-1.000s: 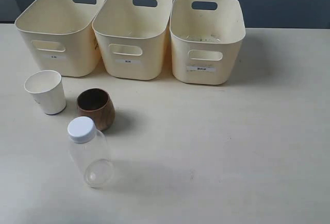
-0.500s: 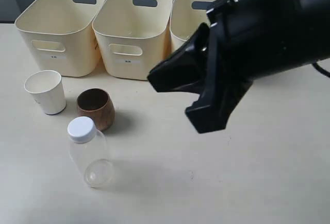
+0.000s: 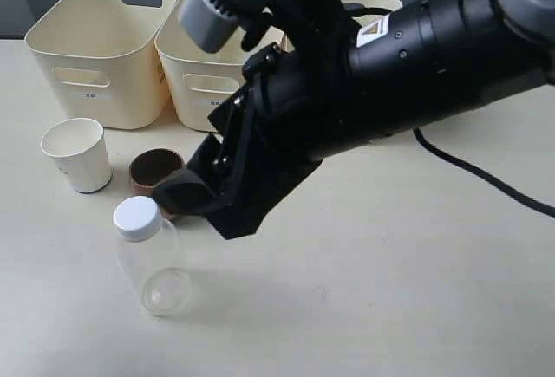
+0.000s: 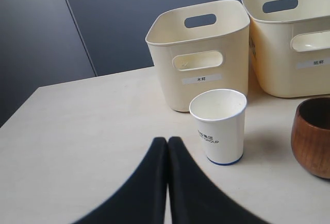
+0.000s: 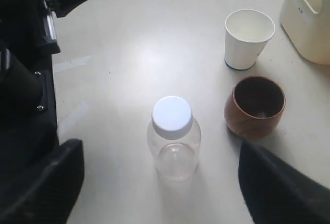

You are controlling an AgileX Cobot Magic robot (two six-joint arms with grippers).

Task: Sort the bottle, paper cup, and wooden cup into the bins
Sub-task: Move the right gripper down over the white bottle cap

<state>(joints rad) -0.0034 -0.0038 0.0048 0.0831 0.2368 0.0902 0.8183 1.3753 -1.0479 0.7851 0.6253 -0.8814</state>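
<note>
The clear bottle [image 3: 153,264] with its white cap stands at the front left, below and between the wide-apart fingers of my right gripper [image 5: 159,149], which touch nothing. In the exterior view the right gripper [image 3: 208,212] hangs over the brown wooden cup [image 3: 149,165] and hides part of it. The white paper cup [image 3: 76,153] stands to the left of the wooden cup. Behind them are the bins: the left one [image 3: 100,48], the middle one [image 3: 195,78] and the mostly hidden right one [image 3: 381,0]. My left gripper [image 4: 167,144] is shut and empty, low over the table before the paper cup [image 4: 219,126].
The right arm [image 3: 416,65] stretches across the middle and right of the table, trailing a black cable [image 3: 486,178]. Part of the left arm's black body [image 5: 26,80] shows beside the bottle in the right wrist view. The left bin [image 4: 198,54] carries a small label.
The right arm came in from the right and has swung left and down over the wooden cup and bottle, covering the right bin. The cups and bottle have not moved.
</note>
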